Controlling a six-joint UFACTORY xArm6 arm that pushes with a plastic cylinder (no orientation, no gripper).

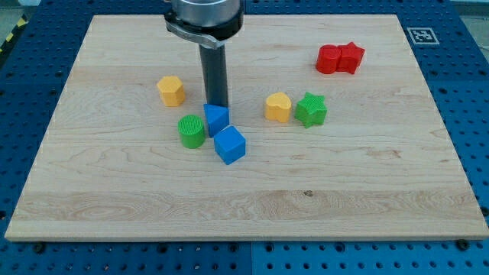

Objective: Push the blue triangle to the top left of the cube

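Note:
The blue triangle (pixel 216 121) lies on the wooden board, just above and to the left of the blue cube (pixel 230 144), touching or nearly touching it. My tip (pixel 217 105) stands right at the triangle's top edge, in contact with it. The green cylinder (pixel 191 131) sits close to the triangle's left side.
A yellow block (pixel 171 90) lies up and left of the triangle. A yellow block (pixel 278 106) and a green star (pixel 311 109) sit to the right. Two red blocks (pixel 340 58) lie at the top right. The board (pixel 367 191) has blue pegboard around it.

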